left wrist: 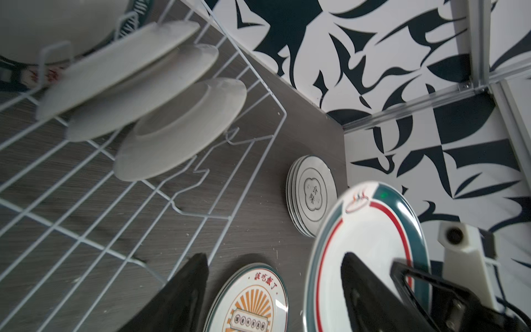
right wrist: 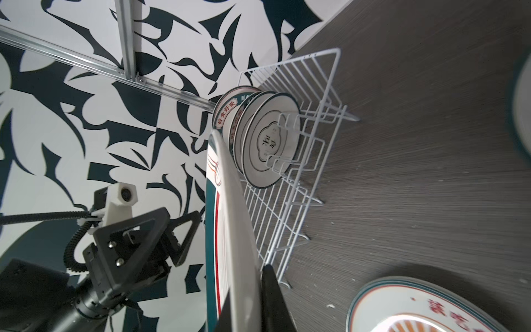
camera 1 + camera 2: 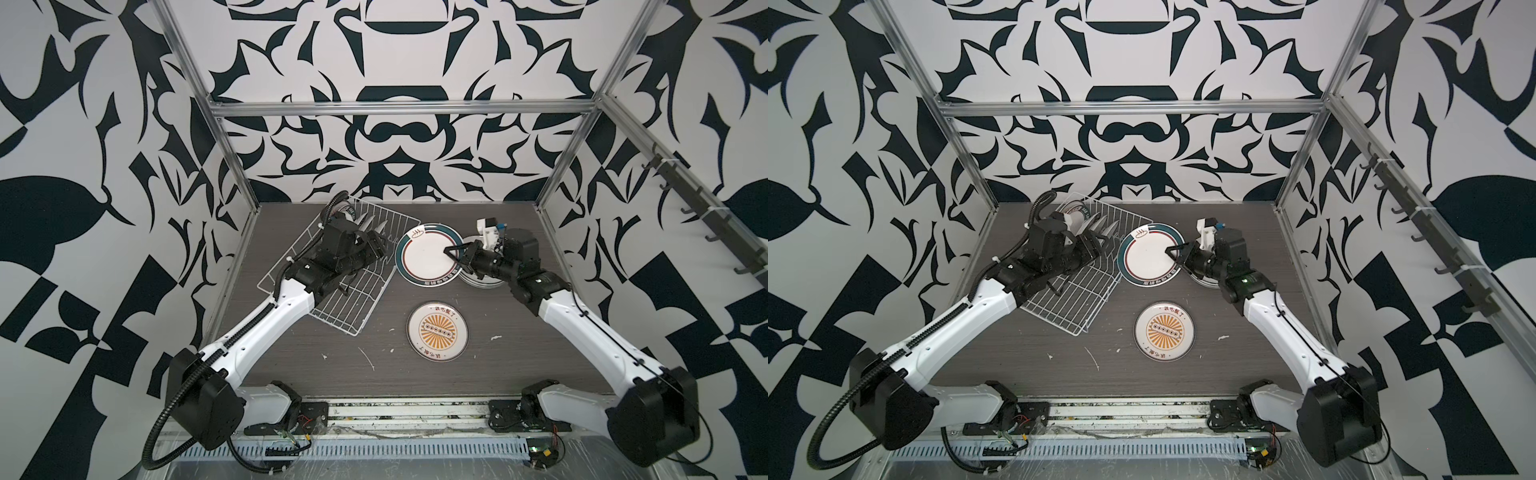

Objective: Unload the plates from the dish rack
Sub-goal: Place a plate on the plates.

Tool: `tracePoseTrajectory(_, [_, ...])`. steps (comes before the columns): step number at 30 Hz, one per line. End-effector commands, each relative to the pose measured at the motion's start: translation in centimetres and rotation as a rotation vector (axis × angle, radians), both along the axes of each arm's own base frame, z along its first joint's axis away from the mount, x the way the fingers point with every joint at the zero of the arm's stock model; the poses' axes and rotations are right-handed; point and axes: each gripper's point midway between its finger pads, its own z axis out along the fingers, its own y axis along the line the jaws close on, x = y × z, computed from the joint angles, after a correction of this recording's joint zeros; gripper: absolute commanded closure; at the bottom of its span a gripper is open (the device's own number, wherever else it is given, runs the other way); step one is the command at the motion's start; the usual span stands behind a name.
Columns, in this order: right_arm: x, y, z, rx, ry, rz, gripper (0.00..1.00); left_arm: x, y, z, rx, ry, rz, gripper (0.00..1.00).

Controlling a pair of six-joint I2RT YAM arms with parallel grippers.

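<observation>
Right hand [image 3: 449, 252] is clenched on one edge of the teal-rimmed plate [image 3: 424, 257], held between dish rack [image 3: 353, 305] and stacked plates [image 1: 313, 198], left hand [image 3: 381, 246] released alongside; this one-sided pinch risks the plate pivoting, slipping, or striking the stack when lowered.

I'm reading red characters 該吃飯了 on the sunburst plate [image 1: 250, 299]. I'm making out 食味 inside the black cloud emblem, both on the stack's top plate [image 1: 311, 195] and on the front plate [image 2: 270, 143] in the dish rack [image 3: 353, 307]. The lettering along the edge of the teal-rimmed plate [image 3: 428, 255] is coming through too small to read.
</observation>
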Motion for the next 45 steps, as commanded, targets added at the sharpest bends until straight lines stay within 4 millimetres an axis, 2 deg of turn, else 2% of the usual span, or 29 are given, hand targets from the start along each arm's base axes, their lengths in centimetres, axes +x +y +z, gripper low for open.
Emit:
tracePoseTrajectory(1, [-2.2, -2.6, -0.9, -0.170, 0.028, -0.027, 1.00, 0.0, 3.3, -0.2, 0.143, -0.003, 0.094, 0.00])
tracePoseTrajectory(4, [-3.5, -3.5, -3.0, -0.219, 0.087, -0.040, 1.00, 0.3, 5.3, -0.5, 0.204, 0.008, 0.188, 0.01])
tracePoseTrajectory(7, [-4.7, -4.6, -5.5, -0.284, 0.165, -0.057, 1.00, 0.4, 6.3, -1.1, 0.277, 0.034, 0.212, 0.01])
tracePoseTrajectory(15, [-7.7, -6.6, -9.6, -0.409, 0.331, -0.067, 1.00, 0.2, 8.0, -2.2, 0.425, 0.062, 0.232, 0.01])
tracePoseTrajectory(18, [-8.7, -6.7, -11.1, -0.435, 0.382, -0.039, 1.00, 0.1, 7.8, -1.7, 0.426, 0.024, 0.197, 0.01])
tracePoseTrajectory(24, [-9.9, -5.9, -13.5, -0.415, 0.466, 0.029, 1.00, -0.7, 9.3, 0.4, 0.421, -0.051, 0.245, 0.01])
tracePoseTrajectory(39, [-11.0, -5.4, -17.2, -0.420, 0.575, 0.072, 0.99, -0.9, 9.6, -0.9, 0.448, -0.029, 0.244, 0.01])
tracePoseTrajectory(45, [-11.2, -4.9, -18.4, -0.429, 0.603, 0.092, 0.88, -1.0, 9.4, -1.2, 0.449, -0.029, 0.226, 0.01])
